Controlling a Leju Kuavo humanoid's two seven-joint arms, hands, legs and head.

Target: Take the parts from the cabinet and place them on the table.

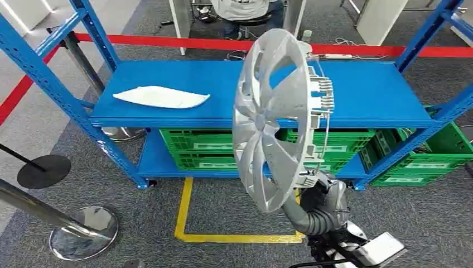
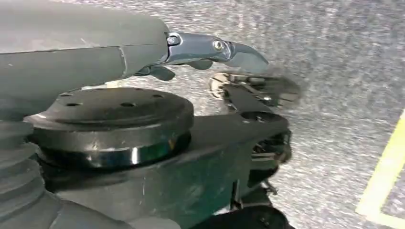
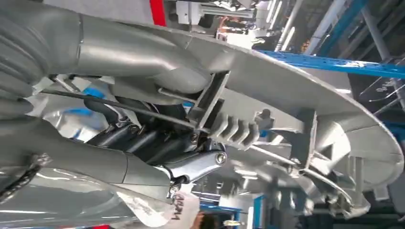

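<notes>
Head view: the wheel cover (image 1: 273, 117) is a silver-grey plastic disc with curved spokes and open slots between them, and it stands nearly on edge above the right hand (image 1: 323, 204). Its styled face is turned toward the robot's left; the back, with a row of small clips and a thin wire ring along the rim, faces right. The right hand grips it at the lower rim, just above the ribbed grey wrist cover, so the disc rises up from the hand and hides part of the blue shelf (image 1: 167, 84) beyond it.

In the right wrist view the right hand (image 3: 157, 143) is closed on the wheel cover (image 3: 296, 95): the thick grey thumb lies along one face while the dark fingers (image 3: 138, 138) press behind the rim, beside a ribbed clip and the wire ring.

In the left wrist view the left hand (image 2: 200, 52) hangs over grey carpet, well away from the cover, its fingers extended and holding nothing.

A white curved part (image 1: 162, 96) lies flat on the shelf, beyond and to the left of the right hand.
</notes>
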